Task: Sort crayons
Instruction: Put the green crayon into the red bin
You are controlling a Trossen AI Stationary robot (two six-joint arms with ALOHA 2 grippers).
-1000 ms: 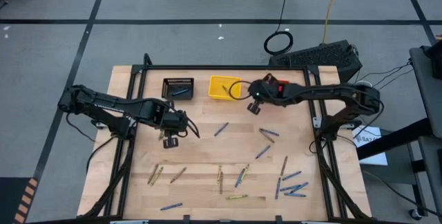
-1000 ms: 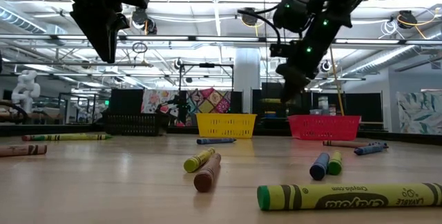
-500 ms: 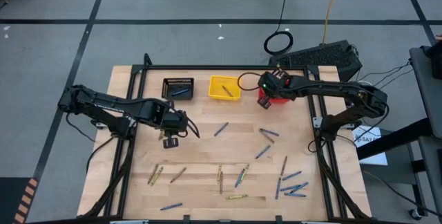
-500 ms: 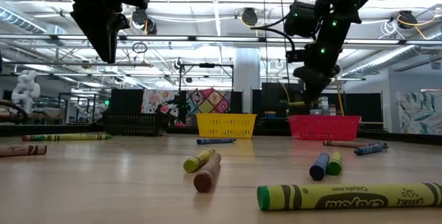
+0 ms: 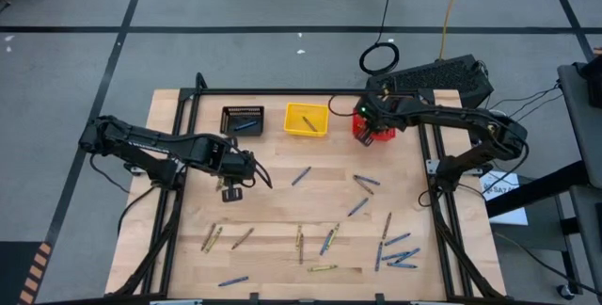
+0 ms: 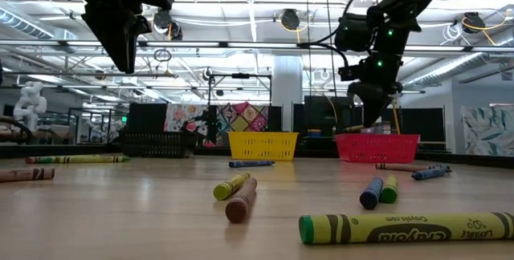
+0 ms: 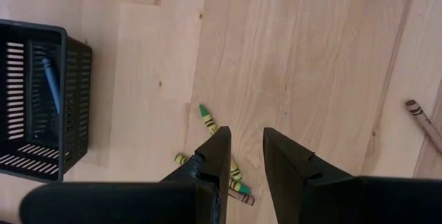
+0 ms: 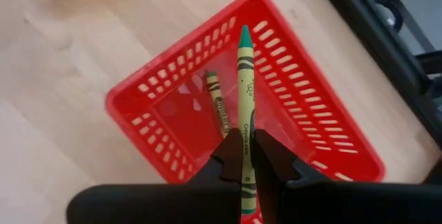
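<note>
My right end effector (image 8: 243, 156) pinched a green crayon (image 8: 245, 86) above the red basket (image 8: 331, 131); my left end effector (image 7: 245, 156) hung partly open, empty, over the counter (image 7: 318, 58).

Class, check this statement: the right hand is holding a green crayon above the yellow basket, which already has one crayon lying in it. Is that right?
Not quite. The basket under the right hand is the red basket, not the yellow one. The right wrist view shows it: the hand is shut on the green crayon above the red basket, where one crayon already lies.
</note>
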